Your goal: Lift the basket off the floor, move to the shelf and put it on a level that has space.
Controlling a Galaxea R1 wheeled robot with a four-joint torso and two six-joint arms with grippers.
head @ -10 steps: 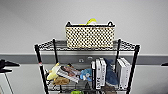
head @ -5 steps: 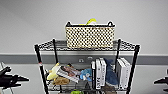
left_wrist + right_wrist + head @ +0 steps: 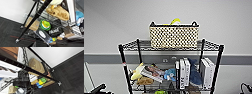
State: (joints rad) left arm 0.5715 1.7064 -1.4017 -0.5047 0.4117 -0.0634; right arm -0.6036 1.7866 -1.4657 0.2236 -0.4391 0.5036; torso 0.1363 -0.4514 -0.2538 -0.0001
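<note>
The cream chequered basket [image 3: 174, 37] with its dark rim stands upright on the top level [image 3: 209, 45] of the black wire shelf [image 3: 122, 62], about centred, and nothing holds it. A yellow item [image 3: 175, 21] pokes out of it. A dark part of my left arm [image 3: 97, 88] shows low at the left, well below the basket and apart from the rack. Low at the right is a dark part of my right arm [image 3: 246, 87]. Both wrist views look at the rack's lower tiers over the dark carpet floor [image 3: 8, 31].
Upright books [image 3: 182, 73], magazines and plush toys [image 3: 140, 75] crowd the tier under the basket. Lower down lie a cardboard box [image 3: 33, 24], stacked green bowls [image 3: 45, 25] and a black Huel bag [image 3: 55, 31]. The castors [image 3: 17, 40] rest on the carpet, and a white wall stands behind.
The dark arm part at the left has dropped lower and away from the rack. The basket has stayed where it was on the top tier.
</note>
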